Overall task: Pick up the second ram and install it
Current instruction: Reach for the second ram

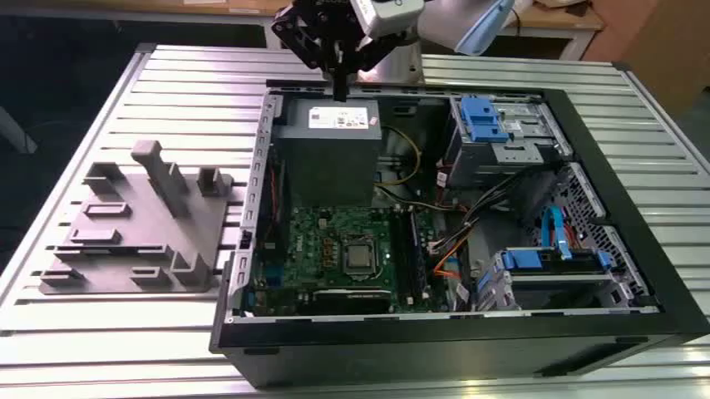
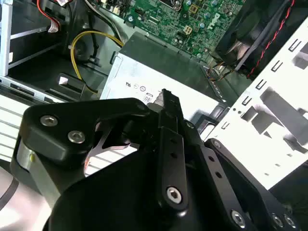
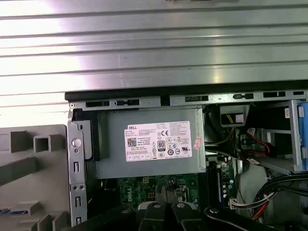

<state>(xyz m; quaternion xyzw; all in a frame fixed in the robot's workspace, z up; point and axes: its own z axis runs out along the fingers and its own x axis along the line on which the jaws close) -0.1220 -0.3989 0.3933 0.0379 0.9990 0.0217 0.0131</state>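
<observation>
My gripper (image 1: 338, 90) hangs over the far edge of the open computer case (image 1: 249, 249), above the grey power-supply box (image 1: 327, 158). In both wrist views its fingertips (image 2: 167, 96) (image 3: 165, 191) are pressed together and I see nothing between them. Under them lie the power-supply box (image 3: 149, 149) and the green motherboard (image 1: 332, 249). The long black memory slots (image 1: 416, 249) run along the board's side toward the exterior view's right. The second ram is out of view or hidden.
A grey plastic fixture (image 1: 122, 233) with slots and a tall upright fin (image 1: 155, 170) sits on the slatted metal table (image 1: 111, 349) at the exterior view's left of the case. Blue-tabbed drive cages (image 1: 488, 120) and loose cables (image 1: 488, 208) fill the case's other side.
</observation>
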